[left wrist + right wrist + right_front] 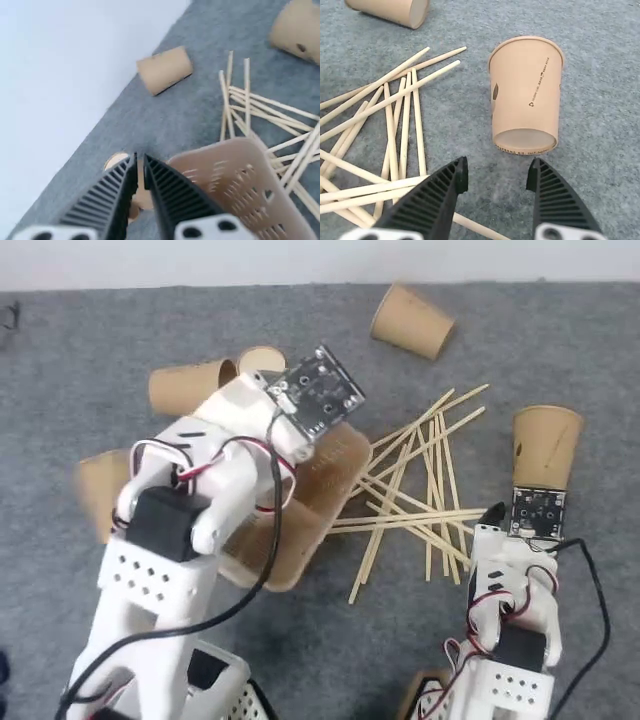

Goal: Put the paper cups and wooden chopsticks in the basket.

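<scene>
Here, right claw (497, 172) wide before tapered paper cup (525, 95); left claw (140, 167) narrow, holding perforated basket (240, 190).

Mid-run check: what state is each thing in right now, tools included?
Left tool: shut, holding the basket.
Right tool: open, empty.
Near cup: on its side on the table, base toward the right tool.
Far cup: on its side on the table.
Chopsticks: loose heap on the table.
Basket: held up by the left tool, partly hidden by an arm.
</scene>
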`<act>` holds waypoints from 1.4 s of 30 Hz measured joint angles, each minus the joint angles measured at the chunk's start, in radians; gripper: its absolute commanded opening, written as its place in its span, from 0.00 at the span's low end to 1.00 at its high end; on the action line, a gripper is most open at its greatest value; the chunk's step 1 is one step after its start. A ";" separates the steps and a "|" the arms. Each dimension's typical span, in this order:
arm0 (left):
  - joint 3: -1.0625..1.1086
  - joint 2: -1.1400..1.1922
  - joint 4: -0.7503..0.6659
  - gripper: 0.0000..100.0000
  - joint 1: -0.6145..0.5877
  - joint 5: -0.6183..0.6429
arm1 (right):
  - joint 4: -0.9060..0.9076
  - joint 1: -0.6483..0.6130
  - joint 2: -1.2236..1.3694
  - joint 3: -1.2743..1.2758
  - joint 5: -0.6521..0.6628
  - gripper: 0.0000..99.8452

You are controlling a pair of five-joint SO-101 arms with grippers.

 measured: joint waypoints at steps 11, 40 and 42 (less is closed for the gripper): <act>0.026 -0.005 -0.089 0.01 -0.055 0.000 | 0.000 0.000 0.000 0.000 0.000 0.21; 0.755 -0.437 -0.626 0.02 -1.553 -0.339 | 0.000 -0.005 0.000 0.000 0.000 0.21; 0.836 -0.437 -0.740 0.02 -1.583 -0.342 | 0.000 -0.005 0.000 0.000 0.000 0.21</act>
